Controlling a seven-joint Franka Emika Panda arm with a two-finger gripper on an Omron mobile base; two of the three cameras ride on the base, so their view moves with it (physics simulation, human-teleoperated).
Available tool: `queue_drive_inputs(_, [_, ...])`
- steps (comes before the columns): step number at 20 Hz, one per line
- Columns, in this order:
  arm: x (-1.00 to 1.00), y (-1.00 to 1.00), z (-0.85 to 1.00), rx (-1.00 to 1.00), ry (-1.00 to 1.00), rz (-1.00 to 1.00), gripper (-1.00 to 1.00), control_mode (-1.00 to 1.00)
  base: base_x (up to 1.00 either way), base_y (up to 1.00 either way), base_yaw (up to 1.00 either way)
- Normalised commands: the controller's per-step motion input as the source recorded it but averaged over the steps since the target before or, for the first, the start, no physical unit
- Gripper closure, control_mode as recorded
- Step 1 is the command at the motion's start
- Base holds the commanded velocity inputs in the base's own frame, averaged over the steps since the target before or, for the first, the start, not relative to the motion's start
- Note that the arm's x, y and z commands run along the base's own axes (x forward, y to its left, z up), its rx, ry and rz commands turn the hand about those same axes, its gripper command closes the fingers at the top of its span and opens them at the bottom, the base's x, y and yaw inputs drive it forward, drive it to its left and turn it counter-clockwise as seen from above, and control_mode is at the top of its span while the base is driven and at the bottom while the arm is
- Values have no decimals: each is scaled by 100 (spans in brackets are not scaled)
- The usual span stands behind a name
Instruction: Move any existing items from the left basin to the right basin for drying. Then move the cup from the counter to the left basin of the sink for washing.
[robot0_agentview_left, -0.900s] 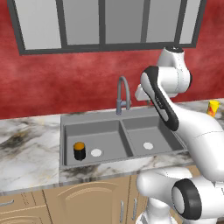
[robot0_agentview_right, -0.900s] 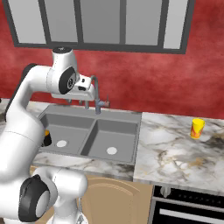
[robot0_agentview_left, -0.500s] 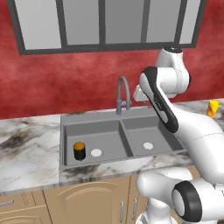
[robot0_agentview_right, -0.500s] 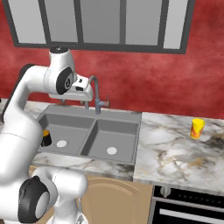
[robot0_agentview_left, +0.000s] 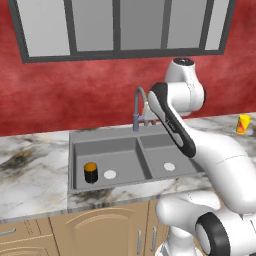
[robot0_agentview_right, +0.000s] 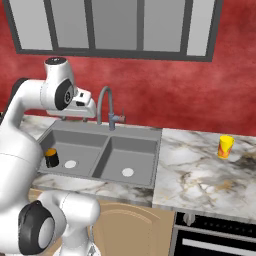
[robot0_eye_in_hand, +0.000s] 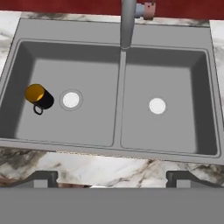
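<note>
The black mug with an orange top (robot0_eye_in_hand: 38, 97) stands in the left basin (robot0_eye_in_hand: 92, 70), just left of its white drain; it also shows as the mug (robot0_agentview_left: 90, 172) and the mug (robot0_agentview_right: 51, 158). The right basin (robot0_eye_in_hand: 179, 78) holds nothing but its drain. My gripper (robot0_eye_in_hand: 111, 178) hangs high over the sink's front edge, looking straight down, open, with its fingers (robot0_eye_in_hand: 41, 177) wide apart and nothing between them. In the right base view the hand (robot0_agentview_right: 84, 105) is above the left basin (robot0_agentview_right: 75, 145), near the faucet. The yellow cup (robot0_agentview_right: 226, 146) stands far right on the counter (robot0_agentview_right: 200, 175), also seen as the cup (robot0_agentview_left: 243, 123).
The tall curved grey faucet (robot0_agentview_right: 105, 102) rises behind the divider, close beside my hand. A red wall and a window stand behind the sink. An oven front (robot0_agentview_right: 215, 237) sits at the lower right under the counter. Tan cabinets (robot0_agentview_left: 95, 230) run below.
My hand has drifted a little to the left and slightly down above the sink. The mug and the cup have stayed where they were.
</note>
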Motion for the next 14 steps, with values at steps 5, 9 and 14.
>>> queue_drive_inputs(5, [0, 33, -16, -1, 1, 0, -100, -100, 0, 0, 0])
queue_drive_inputs(9, [-1, 33, -16, -4, 0, 0, -100, -100, 0, 0, 0])
queue_drive_inputs(14, [-10, 27, -16, -2, 0, 0, -100, -100, 0, 0, 0])
